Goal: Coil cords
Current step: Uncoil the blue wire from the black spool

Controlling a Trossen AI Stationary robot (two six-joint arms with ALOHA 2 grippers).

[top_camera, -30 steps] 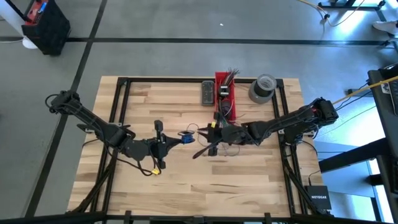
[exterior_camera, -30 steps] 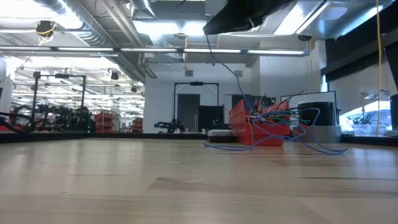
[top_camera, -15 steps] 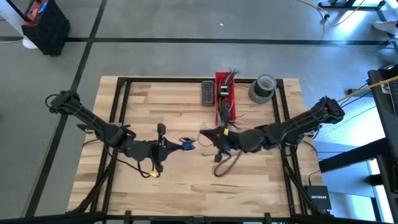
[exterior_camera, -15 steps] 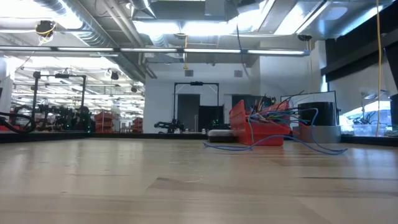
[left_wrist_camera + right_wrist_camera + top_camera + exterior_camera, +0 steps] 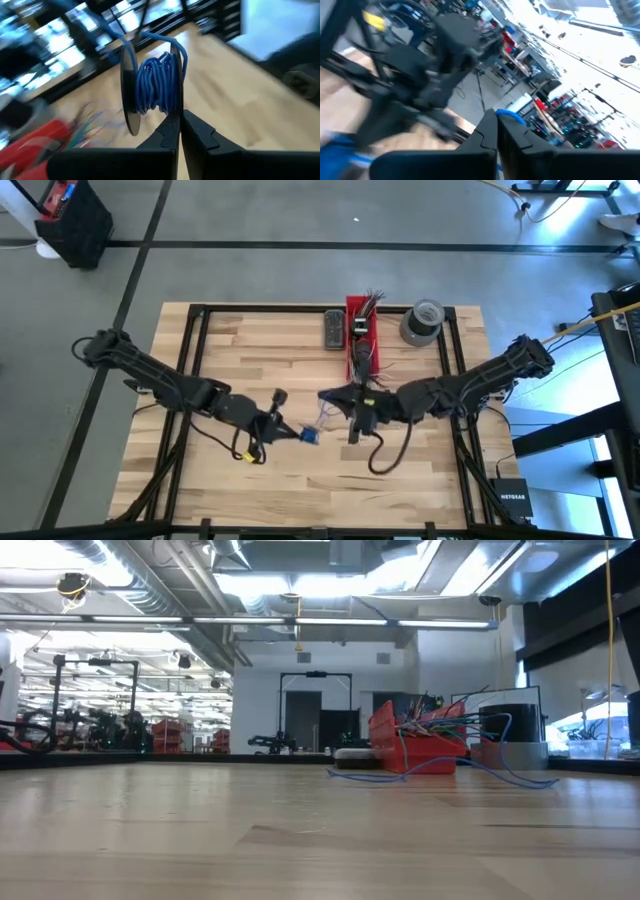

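A small dark spool wound with blue cord hangs over the table's middle, and my left gripper is shut on it. Just to its right and farther back, my right gripper points toward the table's left, shut on a thin blue cord. A pale blue strand runs between the spool and my right gripper. Neither gripper shows in the low view. My left gripper pinches the rim of one dark spool flange between its two fingers, coming from the table's left and slanting down. The spool is lifted clear of the table, with its flanges upright. My right gripper pinches the blue cord at a bend between its fingertips. A short loop stands out past the tips. The fingers point level toward the table's left, well above the table.
A red bin full of coloured wire ends stands at the back middle, with a dark flat device to its left and a grey tape roll to its right. Loose blue wires trail on the table beside the bin.
My right gripper has shut on the blue cord and risen, going up out of the low view. My left gripper has swung with the spool toward the table's near edge and a little right, turning as it went.
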